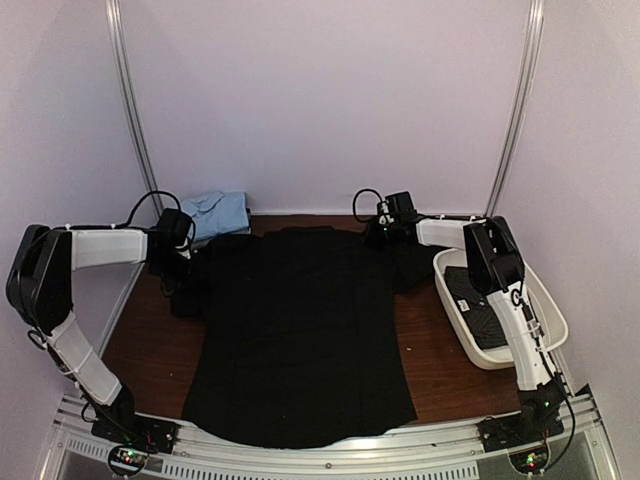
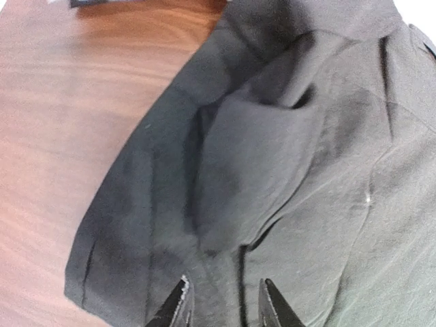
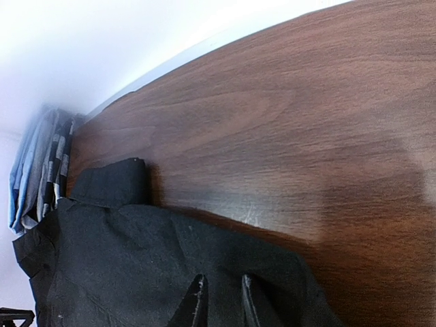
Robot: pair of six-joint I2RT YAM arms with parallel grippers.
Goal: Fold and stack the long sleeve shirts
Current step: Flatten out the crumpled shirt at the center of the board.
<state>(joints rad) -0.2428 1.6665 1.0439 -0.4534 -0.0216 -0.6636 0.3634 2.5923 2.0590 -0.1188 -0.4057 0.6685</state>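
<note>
The left gripper (image 2: 225, 310) hovers part open just above the black shirt (image 1: 300, 340). Its two fingers (image 2: 178, 308) stand apart with no cloth gripped between them. Around them the cloth is bunched into soft, deep creases, and its edge falls onto bare brown tabletop (image 1: 150, 330) to one side. A tiny white speck shows on the fabric, too small to tell what it is.

The right gripper (image 3: 221, 303) is pressed onto the shirt, its tips narrowly apart with black cloth between them. A small squared flap (image 3: 116, 180) of the shirt sticks out beyond.

From above, the two grippers sit at the shirt's far left and far right corners, near the shoulders. The shirt lies spread flat in the middle of the tabletop, plain matte black, its hem at the near edge and its collar at the far side. The sleeves are gathered in by the shoulders.

A folded light blue garment (image 1: 220, 212) lies at the far left, just beyond the shirt. A white tray (image 1: 447, 262) on the right holds a dark patterned cloth (image 1: 475, 305).
</note>
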